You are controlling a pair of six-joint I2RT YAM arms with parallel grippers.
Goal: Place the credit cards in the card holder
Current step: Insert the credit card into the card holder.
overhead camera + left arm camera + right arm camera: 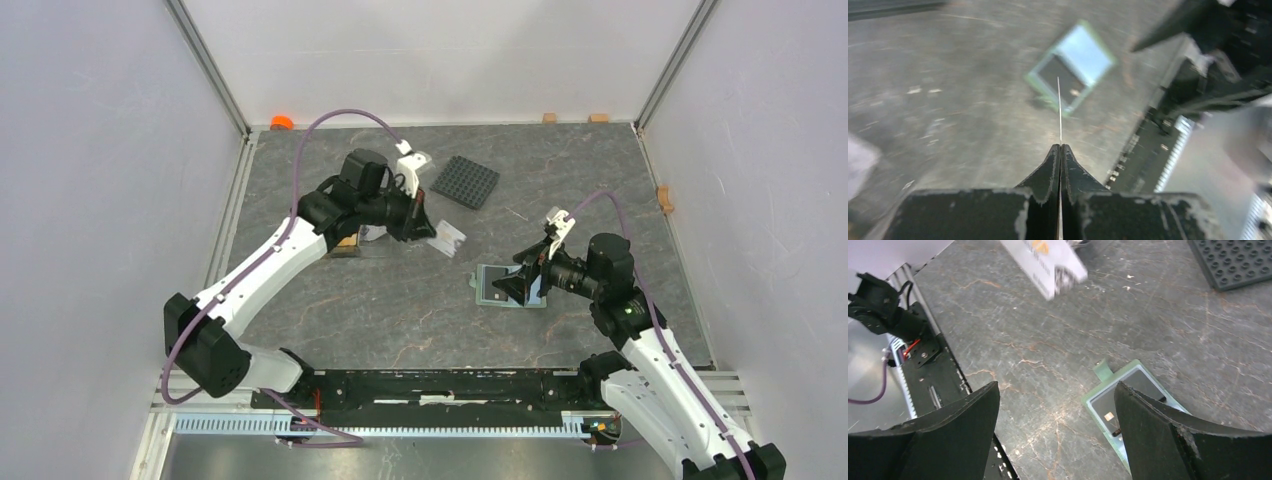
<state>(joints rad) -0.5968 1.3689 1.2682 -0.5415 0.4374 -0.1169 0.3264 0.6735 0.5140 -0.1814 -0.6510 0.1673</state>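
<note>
My left gripper (422, 226) is shut on a white-grey credit card (446, 238) and holds it off the table, left of the card holder. The left wrist view shows that card edge-on as a thin line (1059, 107) sticking out past the closed fingertips (1060, 146). The card holder (493, 285) lies open on the table, pale green with a blue inside (1085, 50). A black card with a chip (1108, 412) sits in its dark pocket. My right gripper (512, 286) hangs open high above the holder (1108, 390), its right finger (1148, 430) over the pocket and nothing between the jaws.
A black studded plate (466, 181) lies behind the holder. A brown tray (347, 243) shows partly under my left arm. An orange thing (282, 122) and small wooden blocks (549, 117) sit along the back and right walls. The arms' base rail (440, 385) runs along the near edge.
</note>
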